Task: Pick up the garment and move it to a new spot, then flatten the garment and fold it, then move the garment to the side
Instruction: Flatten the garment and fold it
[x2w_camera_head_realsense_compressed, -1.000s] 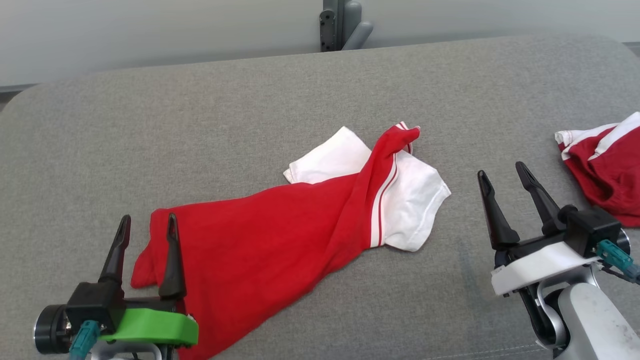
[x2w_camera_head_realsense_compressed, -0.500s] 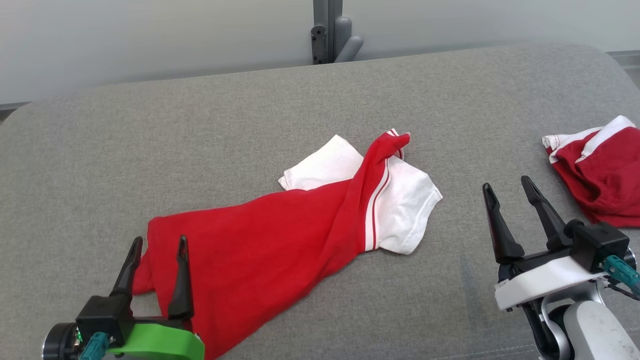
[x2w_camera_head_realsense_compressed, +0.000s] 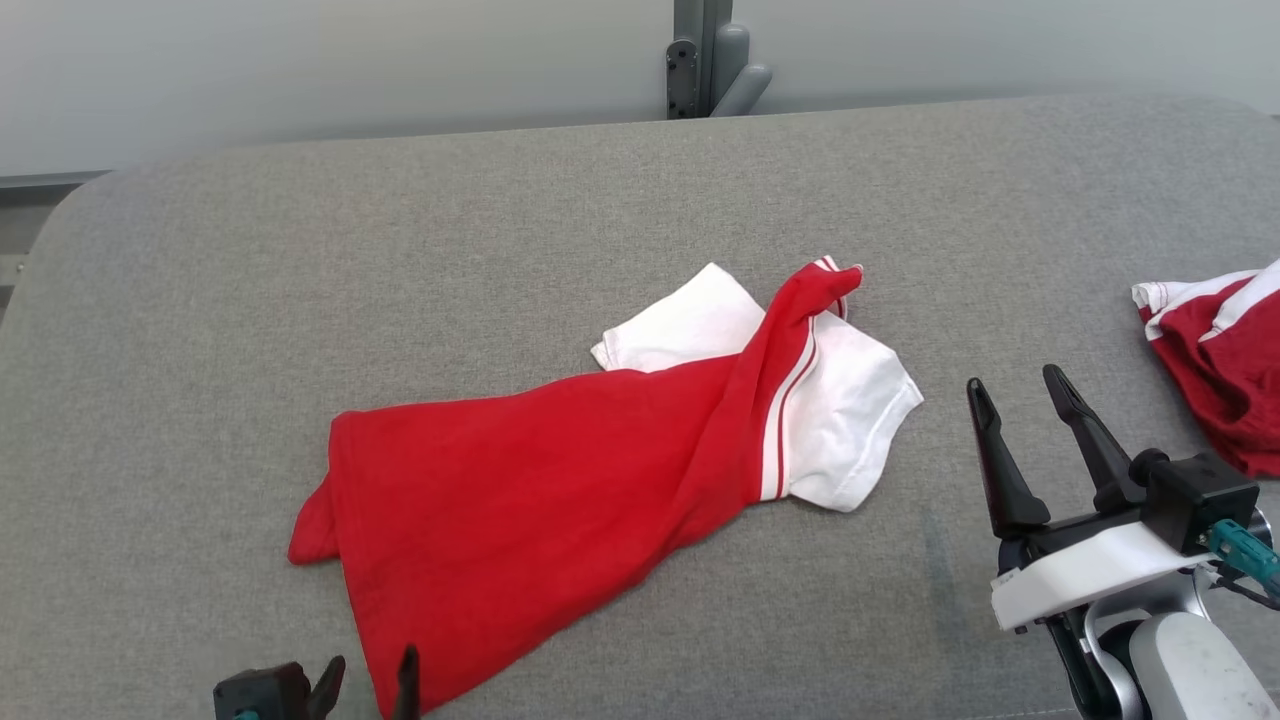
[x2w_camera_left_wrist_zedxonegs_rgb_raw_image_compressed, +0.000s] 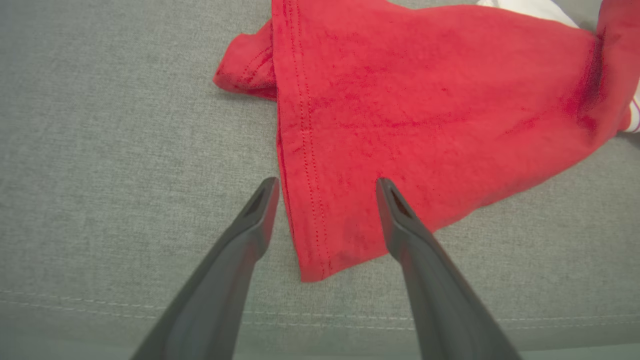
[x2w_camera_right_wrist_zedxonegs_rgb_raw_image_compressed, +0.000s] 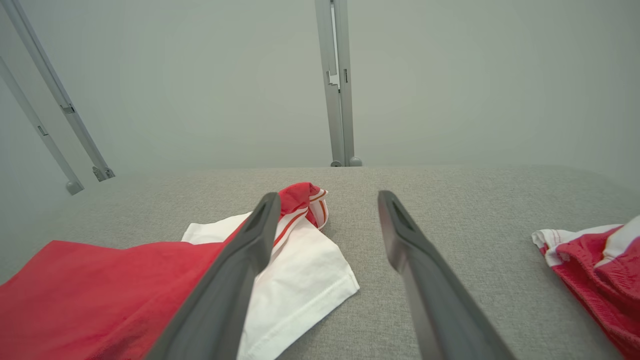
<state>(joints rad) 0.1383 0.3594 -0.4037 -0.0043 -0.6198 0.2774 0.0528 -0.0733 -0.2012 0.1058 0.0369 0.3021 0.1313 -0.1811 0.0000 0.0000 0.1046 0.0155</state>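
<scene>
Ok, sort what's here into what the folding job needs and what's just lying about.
For the job:
- red-and-white shirt
- left gripper
- right gripper

Lying about:
- second red garment at the right edge
- metal post behind

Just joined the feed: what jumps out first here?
A red shirt with white sleeves lies twisted and crumpled in the middle of the grey cushion. The open left gripper is poised at its near hem corner, while the open right gripper stands apart, to the shirt's right. A second garment, red and white, sits at the far right edge.
</scene>
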